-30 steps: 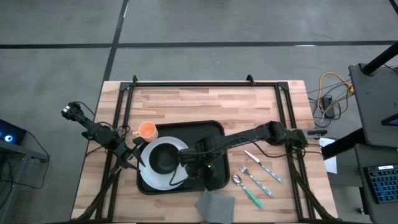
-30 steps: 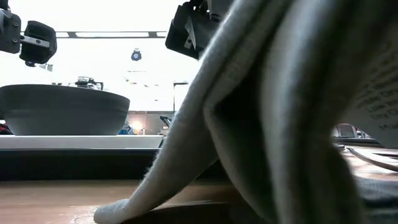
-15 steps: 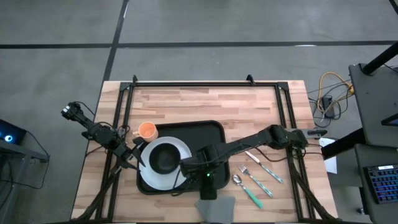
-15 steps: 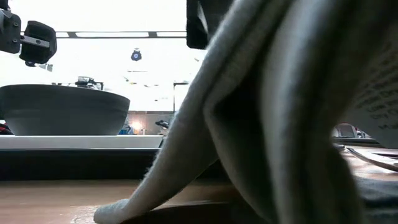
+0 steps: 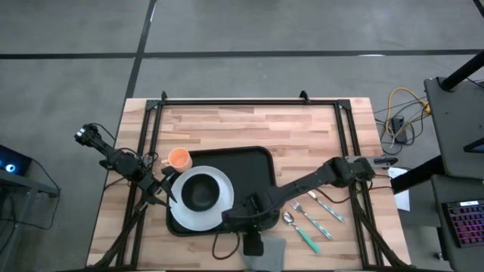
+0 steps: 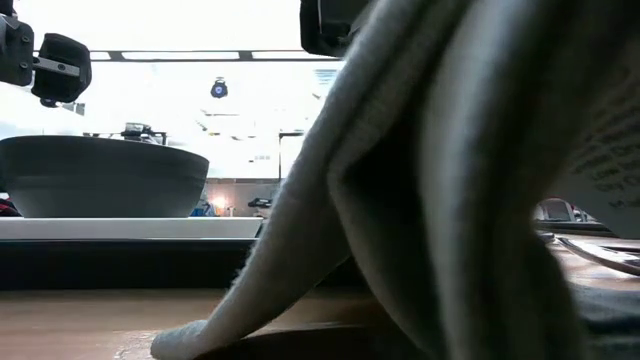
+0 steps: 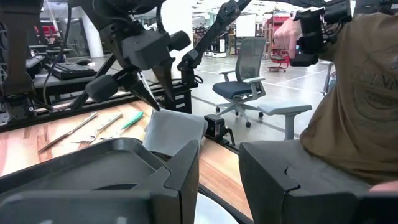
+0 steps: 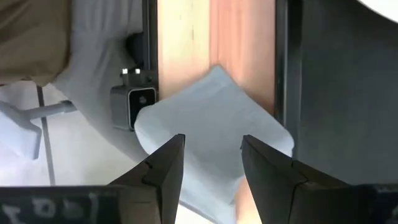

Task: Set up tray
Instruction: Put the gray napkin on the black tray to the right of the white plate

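The black tray (image 5: 246,170) lies mid-table, carrying a white plate (image 5: 198,200) with a dark bowl (image 5: 200,193) on it. An orange cup (image 5: 179,159) stands at the tray's far-left corner. A grey folded napkin (image 5: 266,254) lies at the table's near edge, seen close in the right wrist view as napkin (image 8: 211,124). My right gripper (image 5: 254,243) hangs open above it, pointing steeply down, fingers (image 8: 163,168) clear of the cloth. My left gripper (image 5: 165,190) waits open at the tray's left side, pointing level.
A spoon (image 5: 290,219), a fork and teal-handled cutlery (image 5: 314,219) lie on the wood right of the tray. The napkin (image 6: 450,200) fills much of the low view. A person sits past the near edge in the left wrist view. Black frame rails run along the table's sides.
My right gripper has moved from over the tray's near part toward the table's near edge, ending above the napkin. It has rolled about its pointing line on the way. Its fingers stay apart. Napkin, plate and tray have kept still.
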